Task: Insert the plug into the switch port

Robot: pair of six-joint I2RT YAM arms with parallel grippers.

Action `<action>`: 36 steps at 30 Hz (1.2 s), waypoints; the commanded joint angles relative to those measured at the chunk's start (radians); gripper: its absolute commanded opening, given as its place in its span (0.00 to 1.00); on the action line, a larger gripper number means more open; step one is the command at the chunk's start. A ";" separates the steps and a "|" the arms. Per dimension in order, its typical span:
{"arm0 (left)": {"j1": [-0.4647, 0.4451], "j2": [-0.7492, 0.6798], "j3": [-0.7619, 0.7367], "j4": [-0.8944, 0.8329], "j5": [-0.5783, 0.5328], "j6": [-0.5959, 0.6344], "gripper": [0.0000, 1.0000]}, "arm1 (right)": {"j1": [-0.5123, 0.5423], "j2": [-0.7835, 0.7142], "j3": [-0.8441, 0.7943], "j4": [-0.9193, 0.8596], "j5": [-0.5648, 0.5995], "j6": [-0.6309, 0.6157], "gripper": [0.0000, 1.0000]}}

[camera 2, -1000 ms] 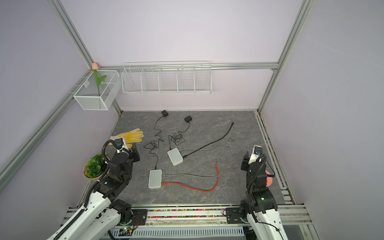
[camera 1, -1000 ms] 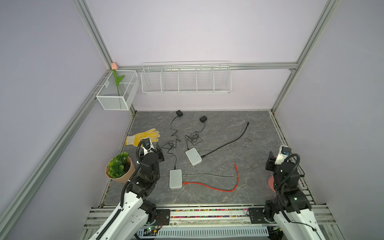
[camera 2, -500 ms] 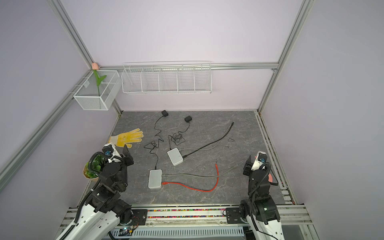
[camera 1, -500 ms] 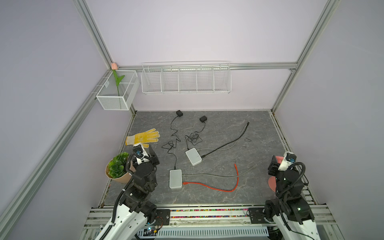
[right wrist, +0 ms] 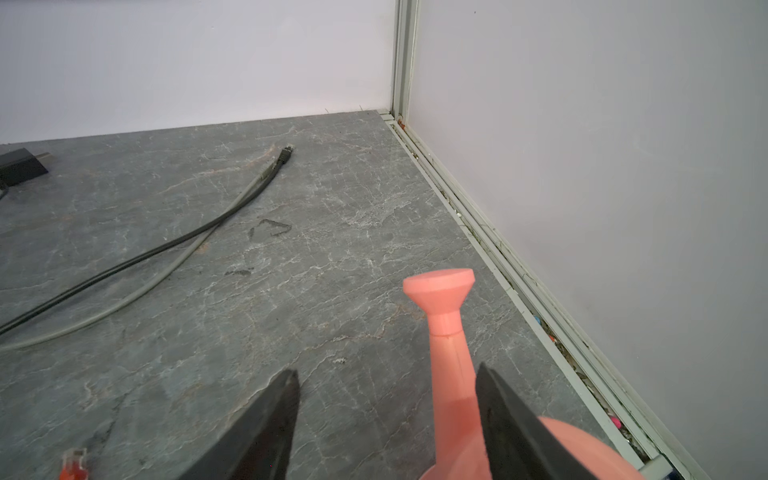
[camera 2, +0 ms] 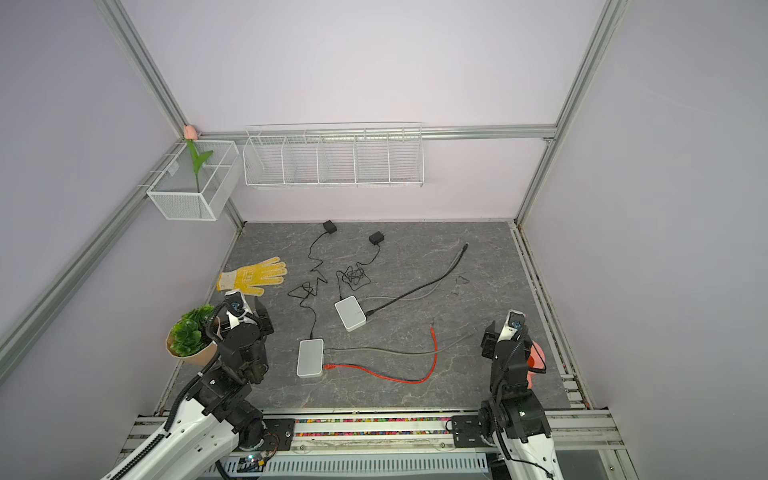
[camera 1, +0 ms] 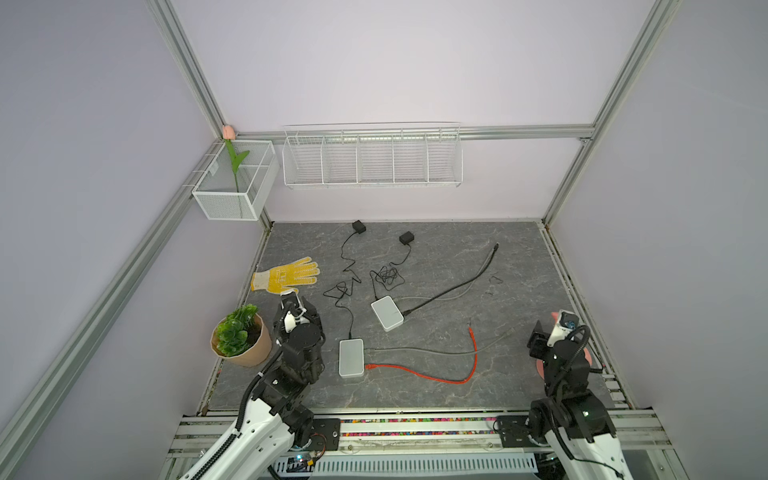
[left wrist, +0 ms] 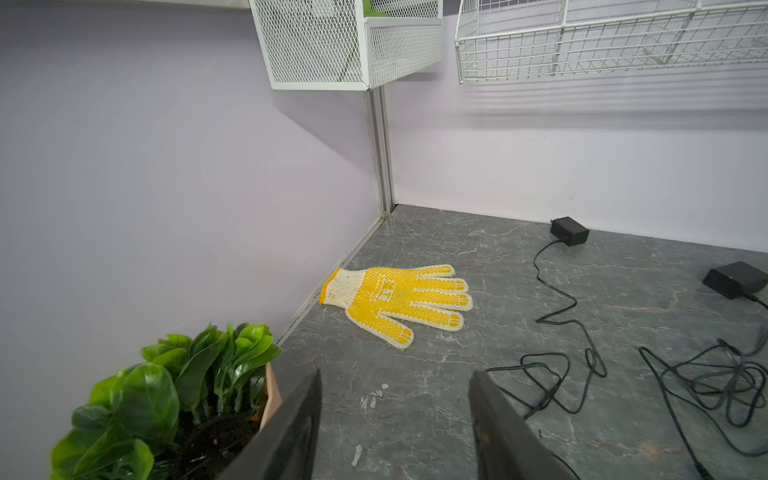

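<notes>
Presently the left arm [camera 1: 297,345] sits at the front left of the tabletop [camera 1: 415,399], beside the potted plant [camera 1: 239,334]. The left jaws stand apart with nothing between them, pointing toward the yellow glove [left wrist: 399,297]. The right arm [camera 1: 561,365] is at the front right, and the right jaws are also spread and grasp nothing. The spout of a pink watering can [right wrist: 446,324] rises in the gap, nearer one finger. The red cable [camera 1: 419,374] lies on the tabletop between the arms, well apart from both. Its near plug [camera 1: 370,366] meets the edge of the near white switch [camera 1: 351,357], seemingly seated in a port just beside the grey cable [camera 1: 415,351]. Its free plug [camera 1: 470,331] lies loose on the tabletop. A second white switch [camera 1: 387,312] sits farther back.
</notes>
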 commanded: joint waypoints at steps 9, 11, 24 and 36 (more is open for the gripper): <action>0.086 0.143 -0.062 0.134 0.078 -0.010 0.60 | -0.002 0.162 -0.056 0.195 0.009 0.015 0.71; 0.105 0.162 -0.065 0.152 0.095 -0.012 0.60 | -0.002 0.197 -0.056 0.217 0.011 0.015 0.71; 0.119 0.245 -0.106 0.182 0.087 -0.044 0.61 | -0.002 0.259 -0.045 0.249 0.011 0.007 0.72; 0.128 0.288 -0.082 0.165 0.121 -0.057 0.61 | -0.002 0.576 0.034 0.350 0.014 0.011 0.75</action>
